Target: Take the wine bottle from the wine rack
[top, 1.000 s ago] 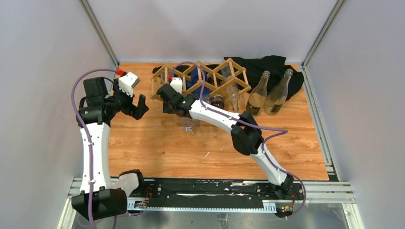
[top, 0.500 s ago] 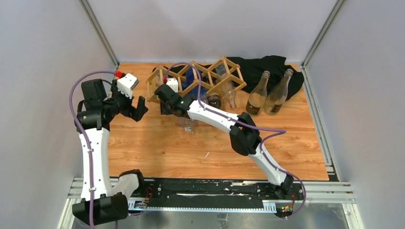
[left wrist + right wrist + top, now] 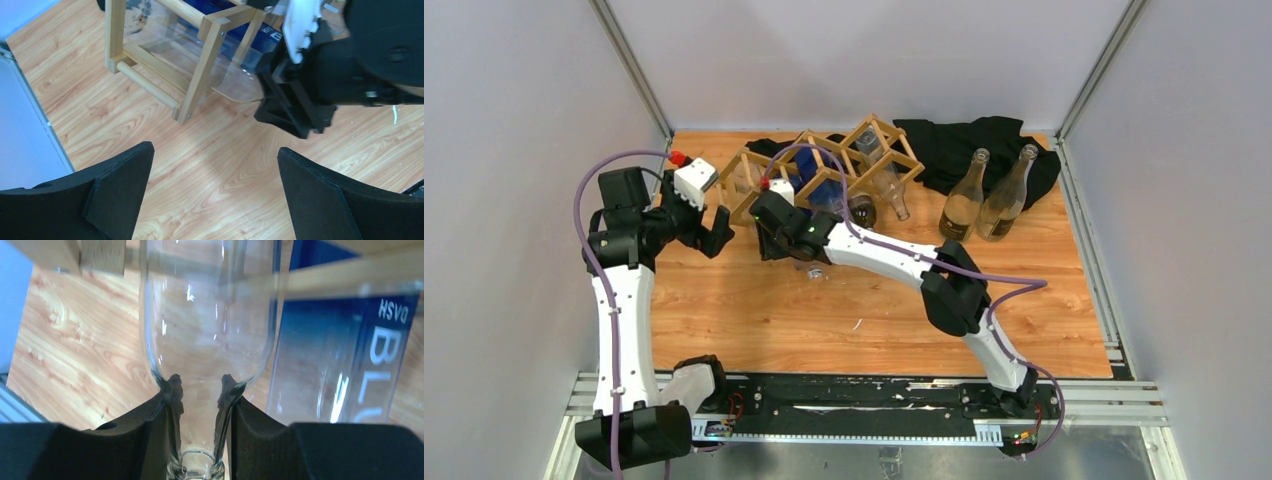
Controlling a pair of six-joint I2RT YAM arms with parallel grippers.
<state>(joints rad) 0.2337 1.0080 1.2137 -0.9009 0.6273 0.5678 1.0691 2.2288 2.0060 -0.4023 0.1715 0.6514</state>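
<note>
The tan wooden wine rack (image 3: 844, 165) lies skewed at the back of the table and holds several bottles. My right gripper (image 3: 769, 238) is shut on the neck of a clear wine bottle (image 3: 210, 315), and its fingers (image 3: 167, 410) clamp just below the shoulder. The bottle's body still lies inside the rack's left cell (image 3: 200, 65), with its shoulder poking out (image 3: 235, 85). My left gripper (image 3: 717, 225) is open and empty over bare wood, just in front of the rack's left end (image 3: 215, 185).
A blue bottle (image 3: 350, 355) lies in the adjacent cell. Other bottle necks (image 3: 892, 200) stick out of the rack. Two bottles (image 3: 965, 197) (image 3: 1009, 195) stand at the right, in front of a black cloth (image 3: 984, 140). Grey walls close in on both sides.
The rack has slid and swung to the left, with the bottle still in it. My right gripper has drawn left and toward the near edge. The left gripper has barely moved.
</note>
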